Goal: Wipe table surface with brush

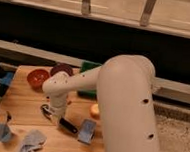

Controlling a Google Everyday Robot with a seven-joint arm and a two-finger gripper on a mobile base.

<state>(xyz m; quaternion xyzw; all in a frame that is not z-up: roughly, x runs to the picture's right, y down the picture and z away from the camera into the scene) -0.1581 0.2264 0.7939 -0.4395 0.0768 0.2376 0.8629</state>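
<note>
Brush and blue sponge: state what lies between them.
Camera view: only bare table surface lies between brush and blue sponge; the gripper is at the brush's head end.

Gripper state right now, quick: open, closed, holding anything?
Gripper: low over the table surface at the brush; closed, but whether it holds anything cannot be told.

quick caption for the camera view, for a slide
White robot arm holds its claw low at the brush on the wooden table, bowls and green tray behind.
</note>
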